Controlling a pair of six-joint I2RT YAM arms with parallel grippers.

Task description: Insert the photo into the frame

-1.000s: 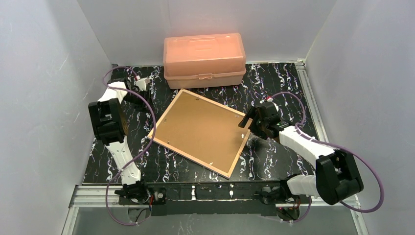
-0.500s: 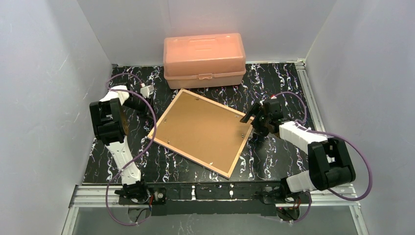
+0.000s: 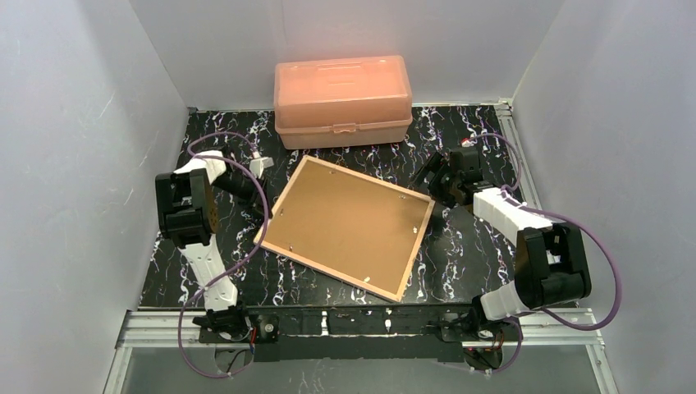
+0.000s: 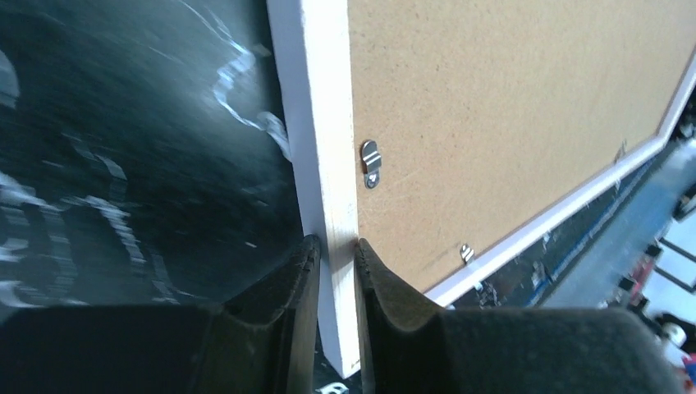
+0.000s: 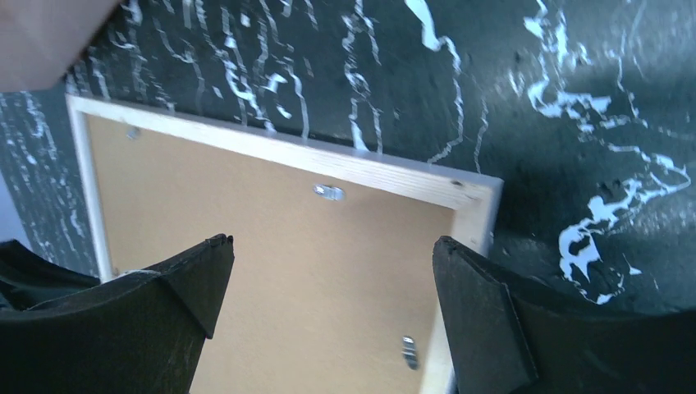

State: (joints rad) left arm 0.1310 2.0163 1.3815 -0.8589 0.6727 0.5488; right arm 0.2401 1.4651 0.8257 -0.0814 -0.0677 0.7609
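Note:
The frame (image 3: 418, 249) lies back up in the middle of the table, its brown backing board (image 3: 349, 223) facing up with small metal tabs. My left gripper (image 3: 267, 215) is shut on the frame's left rail; in the left wrist view the fingers (image 4: 335, 246) pinch the white and tan rail (image 4: 324, 148) beside the board (image 4: 492, 107). My right gripper (image 3: 437, 179) is open and empty, hovering over the frame's far right corner; the rail (image 5: 394, 176) and board (image 5: 271, 271) show between the spread fingers (image 5: 330, 246). The photo is out of view.
An orange plastic box (image 3: 343, 98) stands closed at the back, just beyond the frame's far corner; its edge shows in the right wrist view (image 5: 41, 33). White walls enclose the black marbled table (image 3: 476, 263) on three sides.
My left gripper came in from the far left and closed on the frame's left rail. My right gripper drew back from the frame's right edge toward the far right. The frame slid slightly right and nearer.

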